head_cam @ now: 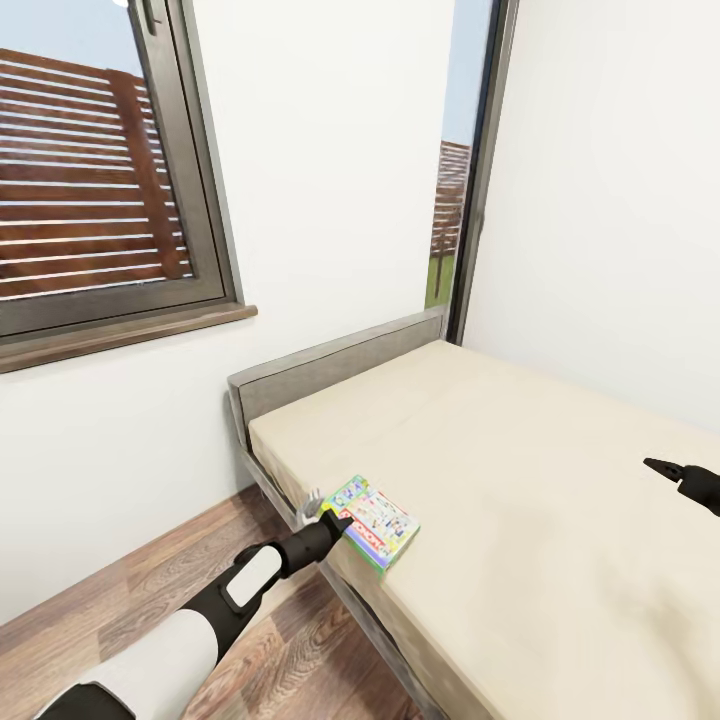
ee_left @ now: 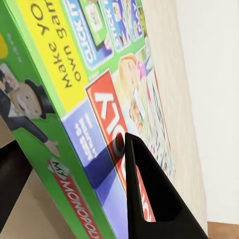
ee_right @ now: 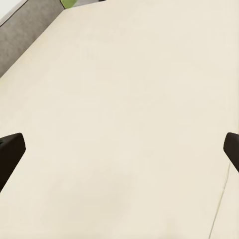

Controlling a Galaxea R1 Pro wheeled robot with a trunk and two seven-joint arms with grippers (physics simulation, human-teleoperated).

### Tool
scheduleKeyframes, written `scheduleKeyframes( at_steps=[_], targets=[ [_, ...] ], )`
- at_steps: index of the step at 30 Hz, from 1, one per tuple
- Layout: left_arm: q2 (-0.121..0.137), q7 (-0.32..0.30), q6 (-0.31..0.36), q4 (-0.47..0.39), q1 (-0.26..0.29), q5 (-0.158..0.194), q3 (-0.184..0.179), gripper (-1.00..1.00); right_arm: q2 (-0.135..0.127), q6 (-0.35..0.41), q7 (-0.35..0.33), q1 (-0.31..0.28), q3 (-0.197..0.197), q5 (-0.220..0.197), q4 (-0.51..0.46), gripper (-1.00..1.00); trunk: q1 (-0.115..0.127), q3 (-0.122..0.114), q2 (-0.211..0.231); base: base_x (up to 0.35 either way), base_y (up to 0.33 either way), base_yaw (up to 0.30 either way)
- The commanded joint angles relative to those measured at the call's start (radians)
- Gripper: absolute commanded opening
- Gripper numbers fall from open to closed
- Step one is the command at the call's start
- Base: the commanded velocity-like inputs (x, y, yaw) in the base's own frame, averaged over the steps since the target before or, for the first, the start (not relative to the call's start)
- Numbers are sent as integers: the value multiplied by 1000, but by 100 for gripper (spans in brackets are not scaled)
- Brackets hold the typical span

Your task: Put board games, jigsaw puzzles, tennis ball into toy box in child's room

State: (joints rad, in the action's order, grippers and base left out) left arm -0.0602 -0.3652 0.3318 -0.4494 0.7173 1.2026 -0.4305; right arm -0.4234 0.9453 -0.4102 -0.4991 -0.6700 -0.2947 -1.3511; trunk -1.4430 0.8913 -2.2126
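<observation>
A flat, brightly printed board-game box with green sides, a white top and a red MONOPOLY band (head_cam: 375, 522) is seen lying on the cream-coloured mattress of the grey-framed bed (head_cam: 520, 560), right at the mattress's near-left side edge, not far from the grey upholstered headboard (head_cam: 330, 365). The left hand (head_cam: 333, 520) is placed at the box's outer edge, where the mattress side drops toward the wood-plank floor (head_cam: 180, 560). In the left wrist view the box (ee_left: 99, 99) is seen between the two black fingers (ee_left: 149, 199): one finger lies across the printed top and the other sits beyond the green side wall, so the box edge is straddled; whether it is firmly pinched cannot be told.

The right hand (head_cam: 672, 471) is held above the mattress toward its far-right side, well apart from the box. In the right wrist view its dark fingertips (ee_right: 10, 149) are spread wide over bare mattress (ee_right: 124, 124), with nothing between them.

A dark-framed window (head_cam: 100, 180) is set in the white wall beside the bed.
</observation>
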Motion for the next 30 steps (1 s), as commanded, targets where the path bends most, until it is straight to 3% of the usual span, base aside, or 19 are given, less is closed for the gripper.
scheduleKeyframes(
  at_steps=[1,9,15,20,30],
  targets=[
    [0,-2,4,-1,1,8,-3,-100,0,4,-9,-1,-2,6,0,100,0,1,0,0,0,0],
    [-3,0,17,-82,-17,9,-13,-100,6,3,-10,-1,0,8,4,100,0,1,0,0,0,0],
    [2,27,41,-219,-71,8,-43,-100,22,-1,-12,17,6,11,5,100,0,1,0,0,0,0],
    [3,111,58,-315,-107,7,-57,-100,29,-5,-14,44,12,12,0,100,0,1,0,0,0,0],
    [-3,233,66,-376,-125,6,-81,-100,32,-4,-29,56,37,11,-19,100,0,1,0,0,0,0]
  ],
)
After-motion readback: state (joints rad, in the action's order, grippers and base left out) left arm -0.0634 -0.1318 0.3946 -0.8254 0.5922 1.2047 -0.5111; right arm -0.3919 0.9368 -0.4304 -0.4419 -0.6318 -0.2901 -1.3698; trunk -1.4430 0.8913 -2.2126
